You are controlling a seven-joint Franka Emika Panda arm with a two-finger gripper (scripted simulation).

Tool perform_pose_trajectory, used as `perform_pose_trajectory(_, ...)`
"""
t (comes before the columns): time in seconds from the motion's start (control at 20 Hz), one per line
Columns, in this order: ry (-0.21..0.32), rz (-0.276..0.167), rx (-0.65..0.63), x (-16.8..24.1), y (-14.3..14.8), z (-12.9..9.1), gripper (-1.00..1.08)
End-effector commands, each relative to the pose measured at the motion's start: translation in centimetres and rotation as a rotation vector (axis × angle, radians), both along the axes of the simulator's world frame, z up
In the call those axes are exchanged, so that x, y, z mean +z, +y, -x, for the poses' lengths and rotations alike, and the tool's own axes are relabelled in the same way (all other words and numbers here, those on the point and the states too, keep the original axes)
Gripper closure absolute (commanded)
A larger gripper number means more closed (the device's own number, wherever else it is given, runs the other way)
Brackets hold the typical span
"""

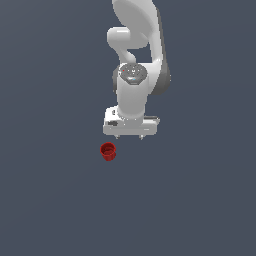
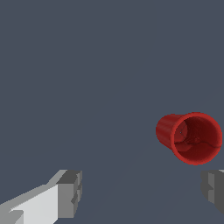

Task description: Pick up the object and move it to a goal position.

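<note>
The object, a small glossy red cup (image 1: 108,151), rests on the dark grey floor, a little toward the exterior view's left of the arm's hand. In the wrist view the red cup (image 2: 190,138) shows its open mouth and rim, with nothing inside. My gripper (image 1: 129,137) hangs above the floor, up and to the exterior view's right of the cup, not touching it. Both fingers (image 2: 70,194) stand wide apart, with only bare floor between them, so my gripper (image 2: 142,191) is open and holds nothing.
A flat dark grey floor (image 1: 55,200) spreads all around. The white arm (image 1: 134,60) rises at the back, behind the hand. No other objects or goal marker show.
</note>
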State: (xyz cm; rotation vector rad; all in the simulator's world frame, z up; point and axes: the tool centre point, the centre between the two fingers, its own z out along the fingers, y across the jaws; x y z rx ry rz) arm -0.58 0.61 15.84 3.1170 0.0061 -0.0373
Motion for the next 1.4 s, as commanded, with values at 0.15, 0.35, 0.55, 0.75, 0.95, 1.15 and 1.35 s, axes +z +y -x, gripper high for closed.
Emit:
perform_pose_trajectory(0.15, -0.003, -0.001, 0.0, 0.3, -0.2, -0.1, -0.92)
perform_pose_trajectory(0.35, -0.015, -0.004, 0.003, 1.5, -0.9, -0.5, -0.92)
perform_pose_trajectory(0.55, -0.018, -0.004, 0.006, 1.8, -0.9, -0.6, -0.92)
perform_pose_trajectory(0.75, -0.018, -0.007, -0.02, 1.1, -1.7, -0.7, -0.92)
perform_pose_trajectory(0.95, -0.02, -0.013, -0.084, -0.7, -3.8, -0.9, -0.92)
perform_pose_trajectory(1.15, -0.023, -0.018, -0.18, -3.4, -6.8, -0.9, -0.92)
perform_pose_trajectory(1.35, -0.026, -0.02, -0.248, -5.3, -9.1, -0.8, -0.92)
